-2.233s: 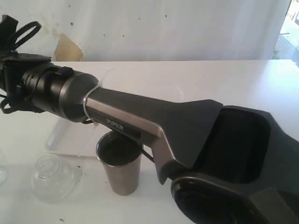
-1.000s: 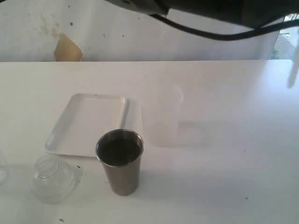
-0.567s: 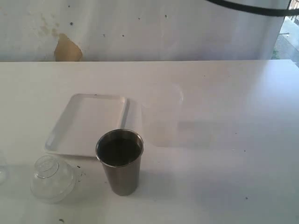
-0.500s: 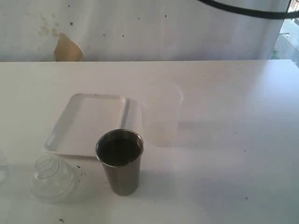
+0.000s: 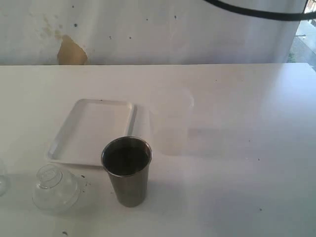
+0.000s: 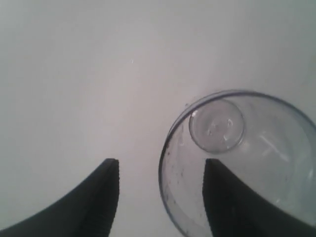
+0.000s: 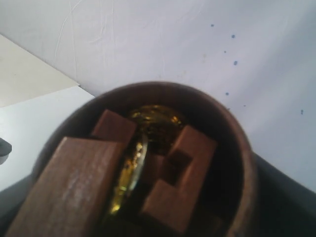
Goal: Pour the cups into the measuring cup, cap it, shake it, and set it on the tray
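Note:
The steel tumbler (image 5: 127, 170) stands upright near the table's front, dark inside. The white tray (image 5: 91, 129) lies bare just behind it. In the left wrist view I look down into a clear round vessel, apparently the measuring cup (image 6: 266, 148). My left gripper (image 6: 161, 165) is open, one finger outside the vessel's wall and the other over its inside. My right gripper is shut on the wooden cup (image 7: 232, 128), which is lifted before the wall. It holds brown blocks (image 7: 74, 182) and something gold. Neither gripper shows in the exterior view.
A clear domed top (image 5: 56, 187) rests on the table left of the tumbler. A sliver of clear plastic (image 5: 2, 180) shows at the exterior view's left edge. A black cable (image 5: 256, 12) crosses the top right corner. A white wall stands behind the table.
The black arm has swung up out of the exterior view, leaving only its cable at the top. The left jaws have opened. Tumbler and tray have not moved.

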Tool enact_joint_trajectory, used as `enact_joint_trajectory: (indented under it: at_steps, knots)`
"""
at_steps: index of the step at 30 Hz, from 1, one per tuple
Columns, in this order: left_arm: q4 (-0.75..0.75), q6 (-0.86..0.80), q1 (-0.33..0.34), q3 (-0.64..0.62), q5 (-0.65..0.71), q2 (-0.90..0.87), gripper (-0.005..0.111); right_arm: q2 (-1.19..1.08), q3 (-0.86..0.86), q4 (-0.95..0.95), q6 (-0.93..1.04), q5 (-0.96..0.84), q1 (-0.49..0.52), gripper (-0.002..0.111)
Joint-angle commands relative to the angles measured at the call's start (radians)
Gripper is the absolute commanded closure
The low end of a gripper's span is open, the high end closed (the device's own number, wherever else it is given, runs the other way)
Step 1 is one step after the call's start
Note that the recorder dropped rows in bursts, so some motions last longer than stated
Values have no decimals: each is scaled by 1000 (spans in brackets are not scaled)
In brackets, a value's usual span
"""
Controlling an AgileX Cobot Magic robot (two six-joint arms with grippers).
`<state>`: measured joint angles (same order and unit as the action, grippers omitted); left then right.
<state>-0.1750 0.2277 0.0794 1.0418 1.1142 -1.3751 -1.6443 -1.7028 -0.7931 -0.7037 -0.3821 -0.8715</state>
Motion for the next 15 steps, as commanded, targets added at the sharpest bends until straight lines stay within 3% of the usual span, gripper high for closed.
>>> enact_joint_trajectory:
  at_steps: [1,4,6,8,10,15]
  knots:
    - [-4,27,0,-52,-134,-5,56,14,2,-7,22,11,5,108]
    - [4,30,0,-84,-208,-30,57,14,2,-7,22,10,5,108]
    - [46,1,0,-108,-246,-50,66,20,2,-9,29,3,5,108]
    - [106,-97,0,-127,-278,-80,82,34,2,-15,39,-16,5,108]
    - [112,-182,0,-116,-300,-105,106,52,2,-15,62,-36,5,108]
    - [109,-176,-2,44,-252,-109,106,115,2,-15,110,-94,8,108]
